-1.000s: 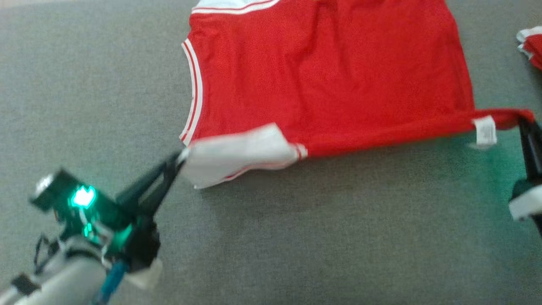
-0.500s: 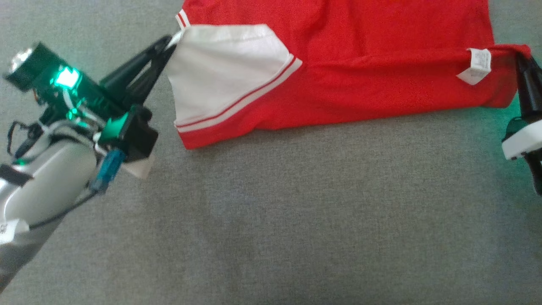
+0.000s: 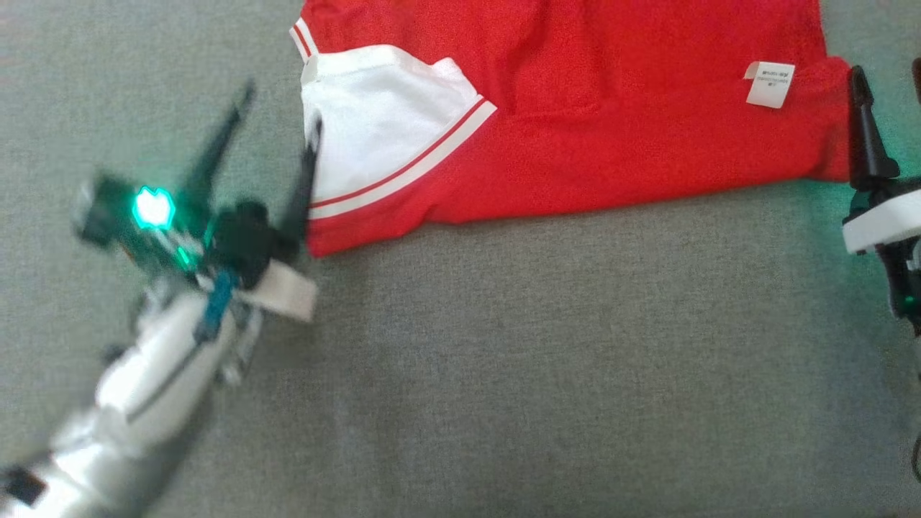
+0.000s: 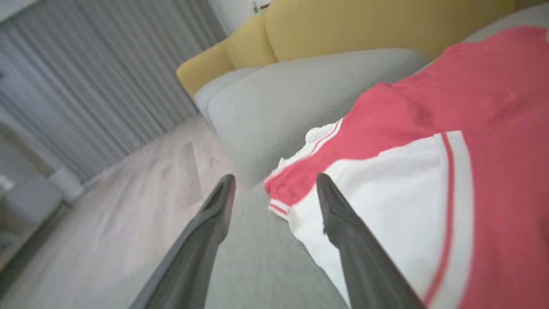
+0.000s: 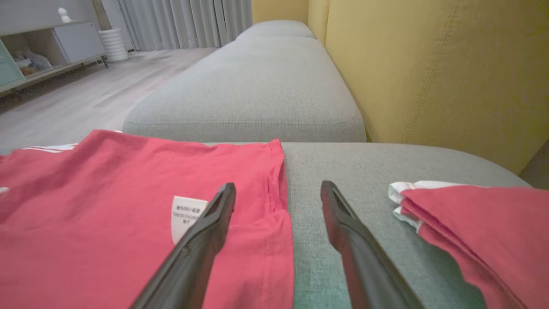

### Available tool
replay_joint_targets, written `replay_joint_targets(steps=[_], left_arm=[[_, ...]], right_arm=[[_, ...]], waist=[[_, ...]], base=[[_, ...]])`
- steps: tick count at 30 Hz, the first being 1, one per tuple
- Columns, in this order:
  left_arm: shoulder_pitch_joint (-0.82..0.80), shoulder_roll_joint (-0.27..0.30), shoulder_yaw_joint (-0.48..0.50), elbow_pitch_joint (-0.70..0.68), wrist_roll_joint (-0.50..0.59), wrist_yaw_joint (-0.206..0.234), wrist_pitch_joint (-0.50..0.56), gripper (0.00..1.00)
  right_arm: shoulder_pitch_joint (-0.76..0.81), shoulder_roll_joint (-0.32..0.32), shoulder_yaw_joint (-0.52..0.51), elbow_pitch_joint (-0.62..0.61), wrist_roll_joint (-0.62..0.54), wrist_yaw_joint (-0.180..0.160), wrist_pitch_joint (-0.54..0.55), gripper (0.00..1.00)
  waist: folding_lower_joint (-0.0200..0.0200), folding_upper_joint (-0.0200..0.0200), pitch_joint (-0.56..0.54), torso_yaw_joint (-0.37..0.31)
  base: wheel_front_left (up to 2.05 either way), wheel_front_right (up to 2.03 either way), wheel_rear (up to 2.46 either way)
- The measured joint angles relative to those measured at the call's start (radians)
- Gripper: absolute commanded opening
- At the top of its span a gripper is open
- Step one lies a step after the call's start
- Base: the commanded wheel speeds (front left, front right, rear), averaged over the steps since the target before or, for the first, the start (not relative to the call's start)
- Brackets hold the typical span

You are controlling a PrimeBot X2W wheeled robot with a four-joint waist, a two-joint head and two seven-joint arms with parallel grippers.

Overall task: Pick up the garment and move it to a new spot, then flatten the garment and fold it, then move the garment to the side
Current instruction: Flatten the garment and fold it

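Sofa seat [image 3: 504,360], bare grey on its near side: the robot's two hands stand wide open and empty at either end of a red-and-white garment [image 3: 611,129]. The left hand [image 3: 282,106] has one finger over the white panel at the garment's left end. The right hand [image 3: 886,68] straddles its right edge, beside a label [image 3: 770,83]. The garment lies part-folded across the far side of the seat. Beyond it, towards the yellow backrest [image 5: 429,77], a second red garment [image 5: 472,223] sits folded. The risk is that a fingertip catches cloth on pulling away, which would likely drag the fold open.
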Motion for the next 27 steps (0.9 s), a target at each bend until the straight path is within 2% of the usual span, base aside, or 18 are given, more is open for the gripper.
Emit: replay_joint_targets(steps=[2, 5, 8, 13, 17, 21, 22, 23, 27], left_arm=[[0.094, -0.040, 0.026, -0.012, -0.074, 0.029, -0.009, 1.00], [0.212, -0.097, 0.061, -0.032, -0.182, 0.045, -0.023, 1.00], [0.268, -0.124, 0.076, -0.029, -0.254, 0.044, -0.021, 1.00], [0.303, -0.142, 0.099, -0.025, -0.327, 0.049, 0.029, 1.00], [0.335, -0.150, 0.101, -0.034, -0.380, 0.053, 0.115, 1.00], [0.333, -0.145, 0.095, -0.048, -0.393, 0.052, 0.184, 1.00], [0.330, -0.142, 0.093, -0.055, -0.393, 0.045, 0.199, 0.72], [0.330, -0.142, 0.091, -0.058, -0.393, 0.043, 0.201, 0.00], [0.331, -0.134, 0.084, -0.074, -0.394, 0.035, 0.218, 0.00]], right_arm=[[0.021, 0.012, -0.028, -0.026, -0.011, 0.000, 0.000, 1.00], [0.073, 0.035, -0.063, -0.043, -0.026, 0.000, -0.003, 1.00], [0.117, 0.056, -0.083, -0.046, -0.037, 0.000, -0.003, 1.00], [0.125, 0.073, -0.095, -0.053, -0.049, 0.000, -0.003, 1.00], [0.125, 0.074, -0.105, -0.053, -0.056, 0.000, -0.003, 1.00], [0.125, 0.081, -0.107, -0.053, -0.062, 0.000, -0.003, 1.00], [0.125, 0.089, -0.106, -0.050, -0.062, 0.000, -0.003, 1.00], [0.125, 0.092, -0.104, -0.047, -0.062, 0.000, -0.003, 1.00], [0.125, 0.094, -0.086, -0.007, -0.044, 0.000, -0.003, 1.00]], waist=[[0.0000, 0.0000, -0.009, 0.000], [-0.0001, 0.0000, -0.024, 0.000], [-0.0001, 0.0000, -0.037, -0.003], [-0.0001, 0.0000, -0.049, -0.015], [-0.0001, 0.0000, -0.054, -0.020], [-0.0001, 0.0000, -0.053, -0.025], [0.0000, 0.0000, -0.053, -0.028], [0.0000, 0.0000, -0.053, -0.030], [0.0000, 0.0000, -0.064, -0.030]], base=[[0.00, 0.00, 0.00], [0.00, 0.00, 0.00], [0.00, 0.00, 0.00], [0.00, 0.00, 0.00], [0.00, 0.00, 0.00], [0.00, 0.00, 0.00], [0.00, 0.00, 0.00], [0.00, 0.00, 0.00], [0.00, 0.00, 0.00]])
